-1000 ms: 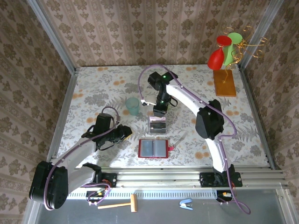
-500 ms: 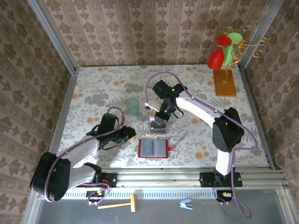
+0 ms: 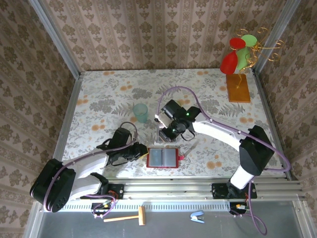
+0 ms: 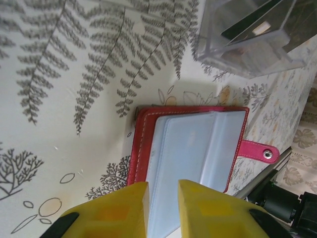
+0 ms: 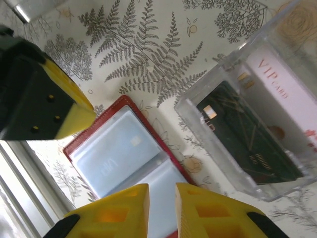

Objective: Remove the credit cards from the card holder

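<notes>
The card holder (image 3: 162, 157) lies open on the table, dark red with grey clear pockets (image 4: 193, 144). Its left pocket holds a grey-white credit card (image 5: 106, 158) with a small chip. Two more credit cards, one dark (image 5: 247, 144) and one white-pink (image 5: 287, 89), lie in a clear plastic box (image 5: 233, 124). My left gripper (image 4: 162, 198) hovers low over the holder's left edge, jaws a narrow gap apart with nothing between them. My right gripper (image 5: 162, 203) hangs between box and holder, also narrowly open and empty. In the top view the left gripper (image 3: 141, 152) is just left of the holder.
The clear box (image 3: 162, 140) stands just behind the holder, partly under the right gripper (image 3: 167, 134). A teal cup (image 3: 140, 112) stands behind on the left. A wooden stand (image 3: 237, 88) is at the far right.
The right arm has swung from behind the box toward the near side, bringing its gripper over the box's front. The left gripper has moved right, up to the holder's left edge.
</notes>
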Robot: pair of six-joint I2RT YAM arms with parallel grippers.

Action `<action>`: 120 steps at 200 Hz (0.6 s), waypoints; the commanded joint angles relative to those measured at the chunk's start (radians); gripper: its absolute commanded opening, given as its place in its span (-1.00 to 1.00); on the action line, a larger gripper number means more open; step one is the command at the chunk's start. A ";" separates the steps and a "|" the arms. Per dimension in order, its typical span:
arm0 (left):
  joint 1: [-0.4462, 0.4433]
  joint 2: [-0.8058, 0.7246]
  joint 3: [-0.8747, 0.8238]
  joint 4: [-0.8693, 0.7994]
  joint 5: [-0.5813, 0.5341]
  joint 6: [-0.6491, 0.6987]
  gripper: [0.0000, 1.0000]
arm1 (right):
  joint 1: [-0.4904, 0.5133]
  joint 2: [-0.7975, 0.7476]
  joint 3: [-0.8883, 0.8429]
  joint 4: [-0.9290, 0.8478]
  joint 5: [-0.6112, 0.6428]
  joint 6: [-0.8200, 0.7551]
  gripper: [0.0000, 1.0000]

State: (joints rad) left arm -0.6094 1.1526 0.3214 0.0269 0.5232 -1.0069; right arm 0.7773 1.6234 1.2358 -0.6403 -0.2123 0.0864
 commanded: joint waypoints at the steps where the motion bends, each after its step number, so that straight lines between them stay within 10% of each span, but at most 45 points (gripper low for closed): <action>1: -0.023 -0.011 -0.019 0.035 -0.029 -0.033 -0.54 | 0.012 -0.065 -0.080 0.139 0.008 0.149 -0.59; 120: -0.100 -0.002 -0.063 0.080 -0.071 -0.073 -0.54 | 0.092 -0.151 -0.309 0.326 0.023 0.432 -0.63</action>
State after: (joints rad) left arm -0.6968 1.1519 0.2790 0.0788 0.4698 -1.0576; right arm 0.8455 1.5028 0.9684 -0.3954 -0.2123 0.4000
